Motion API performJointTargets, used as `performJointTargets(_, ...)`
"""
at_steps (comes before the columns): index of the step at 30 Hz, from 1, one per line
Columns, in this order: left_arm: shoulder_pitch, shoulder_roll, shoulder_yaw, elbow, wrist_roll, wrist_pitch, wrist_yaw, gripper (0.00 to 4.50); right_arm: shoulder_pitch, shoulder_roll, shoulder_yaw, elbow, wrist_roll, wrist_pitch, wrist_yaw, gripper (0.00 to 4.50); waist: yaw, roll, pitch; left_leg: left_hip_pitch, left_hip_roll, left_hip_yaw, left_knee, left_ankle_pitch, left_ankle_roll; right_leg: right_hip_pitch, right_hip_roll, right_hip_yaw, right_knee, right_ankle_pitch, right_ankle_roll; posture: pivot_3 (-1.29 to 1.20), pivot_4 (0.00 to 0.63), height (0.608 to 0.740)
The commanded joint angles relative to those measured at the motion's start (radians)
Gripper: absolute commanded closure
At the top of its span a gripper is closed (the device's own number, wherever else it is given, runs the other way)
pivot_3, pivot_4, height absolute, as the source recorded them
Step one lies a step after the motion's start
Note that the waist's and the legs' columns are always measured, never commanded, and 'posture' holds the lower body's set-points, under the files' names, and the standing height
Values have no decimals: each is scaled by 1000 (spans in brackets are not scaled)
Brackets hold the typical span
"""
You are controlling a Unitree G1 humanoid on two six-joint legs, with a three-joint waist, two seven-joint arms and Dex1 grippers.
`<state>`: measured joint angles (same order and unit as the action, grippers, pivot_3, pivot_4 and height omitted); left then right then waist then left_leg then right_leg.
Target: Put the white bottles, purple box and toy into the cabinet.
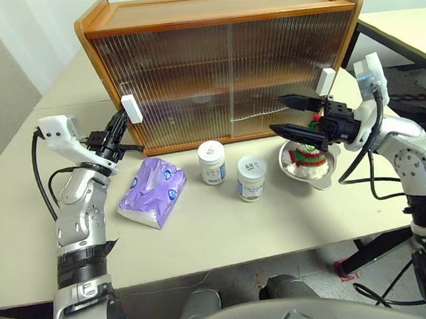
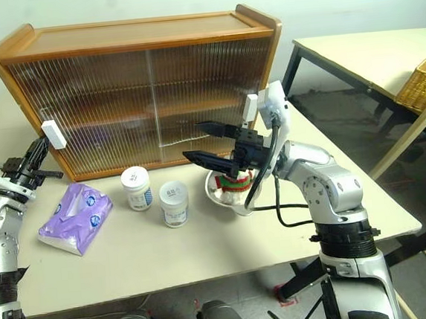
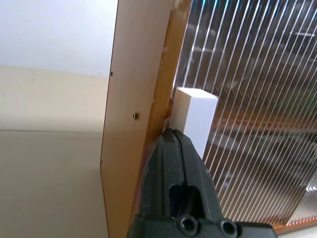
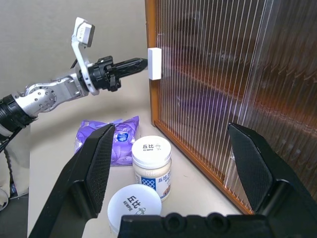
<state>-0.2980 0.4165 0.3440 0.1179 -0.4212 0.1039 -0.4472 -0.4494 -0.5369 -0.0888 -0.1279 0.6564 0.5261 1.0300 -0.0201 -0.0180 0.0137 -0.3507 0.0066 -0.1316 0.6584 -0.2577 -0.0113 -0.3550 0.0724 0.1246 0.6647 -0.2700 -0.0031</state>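
The wooden cabinet (image 1: 219, 62) stands at the back of the table with both ribbed doors slid shut. My left gripper (image 1: 122, 121) is shut, its tip right against the white handle (image 3: 195, 116) of the left door, at the cabinet's left edge. The purple box (image 1: 152, 191) lies in front of it. The two white bottles (image 1: 212, 162) (image 1: 250, 177) stand upright mid-table. The toy (image 1: 308, 155) sits in a steel bowl (image 1: 327, 181) on the right. My right gripper (image 1: 278, 115) hangs open just above the toy, pointing left, with nothing between its fingers.
The right door's white handle (image 1: 328, 81) is behind my right wrist. A second table (image 2: 367, 49) with black legs stands to the right, with a wicker basket (image 2: 424, 81) beyond it. Bare tabletop (image 1: 227, 233) runs along the front edge.
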Motion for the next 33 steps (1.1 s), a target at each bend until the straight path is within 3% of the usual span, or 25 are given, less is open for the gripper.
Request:
performJointTargets(1,-24,5,-19,21,8,1,-18,4473,3,-6,11,6,-11,-14,7,0,0,0,0,0,0,0,0,0,0,0,0,0,0,0,0,-36,0,740)
performJointTargets(15,-136,26,-102,89,-20,85,-175,4473,5,2,12,12,-17,-28,5,0,-1,0,0,-1,0,-1,0,0,0,0,0,1,0,0,0,-48,0,740)
performJointTargets(33,-285,-19,-215,219,15,91,-304,4473,7,3,4,0,-11,-26,-1,0,-4,0,0,-4,1,-2,2,-1,1,-1,-1,2,-3,1,5,-68,0,740)
